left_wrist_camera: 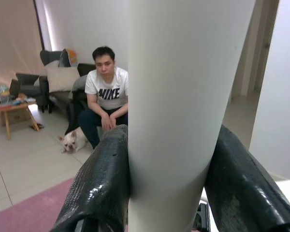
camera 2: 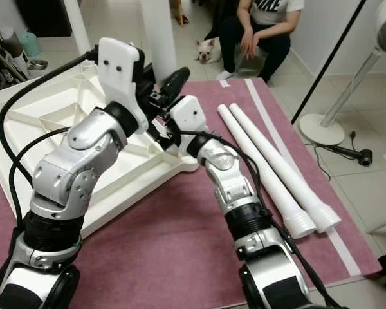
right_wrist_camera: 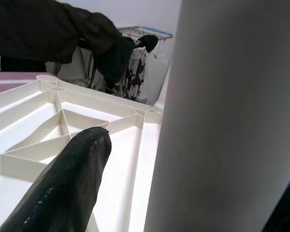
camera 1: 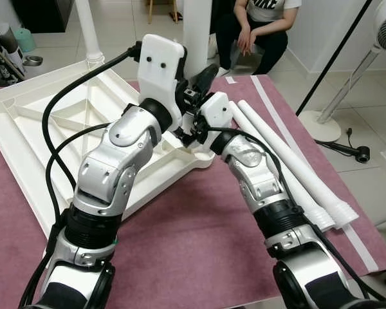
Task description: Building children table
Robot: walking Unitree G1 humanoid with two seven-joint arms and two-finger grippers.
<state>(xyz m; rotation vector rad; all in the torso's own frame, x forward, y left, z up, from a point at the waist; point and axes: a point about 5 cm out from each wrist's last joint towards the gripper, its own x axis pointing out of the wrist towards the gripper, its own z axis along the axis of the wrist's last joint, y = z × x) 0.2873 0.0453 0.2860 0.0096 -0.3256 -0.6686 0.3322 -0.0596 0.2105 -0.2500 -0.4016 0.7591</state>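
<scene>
At frame centre, left gripper (left_wrist_camera: 166,193) is clamping the upright leg (left_wrist_camera: 183,96); right gripper (right_wrist_camera: 150,193) is bracketing it, grip unclear, over the tabletop (camera 1: 32,116).

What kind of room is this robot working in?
Most likely a home living room. A sofa with cushions stands by the wall, a small dog lies on the tiled floor, and a person sits watching. A standing fan is nearby, and the work happens on a pink-covered table.

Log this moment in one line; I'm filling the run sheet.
left tool: shut on upright leg | right tool: at same leg | tabletop: upside down on pink-covered work table | two legs: lying spare
</scene>
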